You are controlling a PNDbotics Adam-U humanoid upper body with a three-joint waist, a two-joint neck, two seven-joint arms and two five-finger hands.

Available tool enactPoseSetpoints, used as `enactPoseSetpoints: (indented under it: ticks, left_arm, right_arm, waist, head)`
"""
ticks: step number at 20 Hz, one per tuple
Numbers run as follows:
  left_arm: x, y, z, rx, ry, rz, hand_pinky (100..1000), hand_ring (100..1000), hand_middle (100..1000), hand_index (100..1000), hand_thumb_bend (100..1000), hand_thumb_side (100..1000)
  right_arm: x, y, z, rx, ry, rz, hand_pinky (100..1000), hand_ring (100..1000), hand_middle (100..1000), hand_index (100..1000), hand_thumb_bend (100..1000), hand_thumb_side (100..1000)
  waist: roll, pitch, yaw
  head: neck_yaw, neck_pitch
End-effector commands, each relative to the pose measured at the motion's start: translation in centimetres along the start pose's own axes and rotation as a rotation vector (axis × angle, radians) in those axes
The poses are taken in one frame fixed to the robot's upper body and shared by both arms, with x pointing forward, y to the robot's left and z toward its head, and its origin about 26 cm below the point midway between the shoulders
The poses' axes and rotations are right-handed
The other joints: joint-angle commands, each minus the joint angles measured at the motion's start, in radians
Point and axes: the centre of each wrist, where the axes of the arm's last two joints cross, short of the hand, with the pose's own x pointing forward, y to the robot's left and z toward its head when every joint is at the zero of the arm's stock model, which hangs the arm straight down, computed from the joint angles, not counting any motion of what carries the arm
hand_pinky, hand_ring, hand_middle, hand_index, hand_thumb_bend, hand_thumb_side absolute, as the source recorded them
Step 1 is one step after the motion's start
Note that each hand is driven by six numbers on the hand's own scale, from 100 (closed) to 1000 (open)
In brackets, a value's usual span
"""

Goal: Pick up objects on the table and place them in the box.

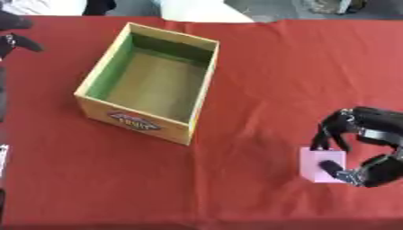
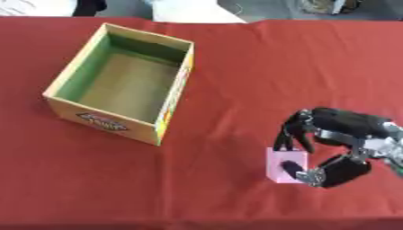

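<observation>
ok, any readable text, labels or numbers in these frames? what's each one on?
Nothing can be read.
Box: an oval label on its near side wall, lettering too blurred to read.
Box's right outer wall: coloured print along it, also unreadable.
Pink block, pinched in the right hand: no print visible.
Red tablecloth: no markings.

A red cloth (image 2: 236,63) covers the table from edge to edge, creased with soft folds that run toward 5 o'clock. Light falls evenly on it, with only faint shadows. Beyond the far edge, at 12 o'clock, a strip of grey floor (image 1: 271,8) shows. A pale, white shape (image 2: 193,13) stands there against the table's edge, and something dark (image 2: 89,6) lies toward 11 o'clock.
</observation>
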Motion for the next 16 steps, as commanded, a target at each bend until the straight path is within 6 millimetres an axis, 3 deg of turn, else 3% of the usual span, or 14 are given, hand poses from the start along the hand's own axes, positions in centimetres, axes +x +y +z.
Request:
enactPoseSetpoints:
  ticks: [1, 8, 16]
  left_arm:
    - [0.5, 0.1, -0.5, -0.018, -0.024, -0.009, 524, 680, 588, 761, 100, 745]
    - [0.6, -0.1, -0.6, -0.027, -0.030, -0.002, 525, 680, 589, 761, 100, 744]
    - [0.7, -0.3, -1.0, -0.034, -0.044, 0.012, 525, 681, 590, 761, 100, 743]
  right_arm:
    - [1.0, -3.1, 0.3, -0.013, -0.013, 0.051, 628, 345, 271, 528, 100, 180]
    - [1.9, -7.3, -2.1, -0.043, -0.065, 0.144, 629, 350, 275, 526, 100, 155]
    - [2.1, -11.8, -7.6, -0.117, -0.141, 0.205, 638, 351, 275, 528, 100, 135]
  waist:
    - [-0.002, -0.014, 0.004]
    - [-0.003, -0.010, 0.018]
    - [0.003, -0.004, 0.039]
  head:
    - [-0.007, 0.004]
    - [-0.015, -0.003]
    - [-0.038, -0.012]
